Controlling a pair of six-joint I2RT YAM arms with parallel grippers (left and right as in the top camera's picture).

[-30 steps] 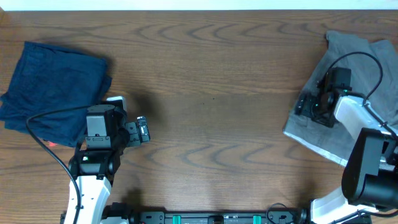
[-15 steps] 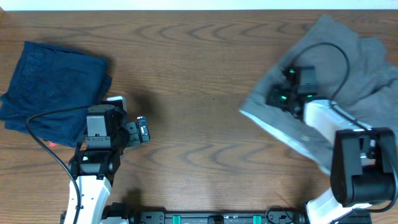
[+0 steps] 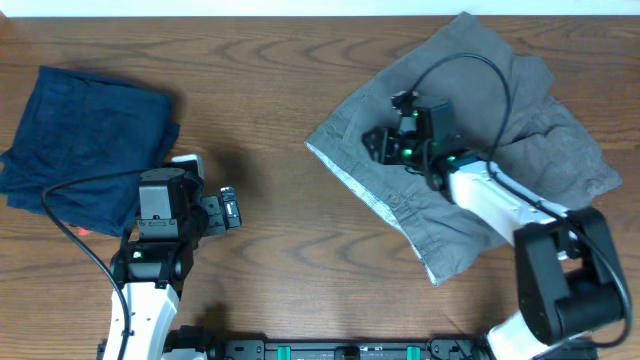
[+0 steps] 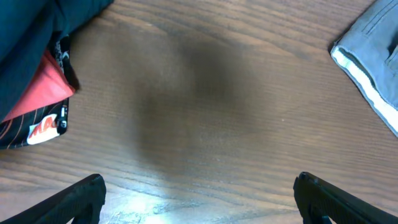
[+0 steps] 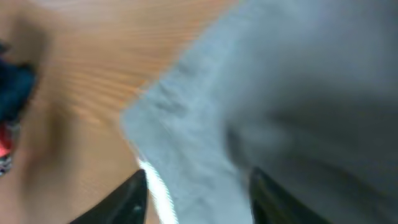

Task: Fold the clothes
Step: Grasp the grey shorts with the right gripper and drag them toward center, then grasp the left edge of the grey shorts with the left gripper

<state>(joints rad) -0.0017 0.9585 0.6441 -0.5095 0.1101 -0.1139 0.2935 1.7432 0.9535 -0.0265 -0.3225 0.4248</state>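
Note:
The grey shorts (image 3: pixel 520 130) lie wrinkled and spread on the right half of the table, whitish lining showing along their left edge. My right gripper (image 3: pixel 378 145) sits at their left part, half open and opening. In the right wrist view the grey cloth (image 5: pixel 280 93) fills the space between the fingers (image 5: pixel 199 199), blurred. My left gripper (image 3: pixel 232 210) is open and empty over bare wood at the left. In the left wrist view (image 4: pixel 202 199) its fingers are wide apart, and a corner of the shorts (image 4: pixel 373 68) shows at the upper right.
A dark navy folded garment (image 3: pixel 90 140) lies at the far left, beside the left arm. It also shows in the left wrist view (image 4: pixel 31 37), with a red printed piece (image 4: pixel 37 106) under it. Bare wood table (image 3: pixel 280 90) lies between the two garments.
My right gripper has moved left across the table, dragging the grey shorts from the far right edge toward the middle and spreading them out. The left arm has not moved.

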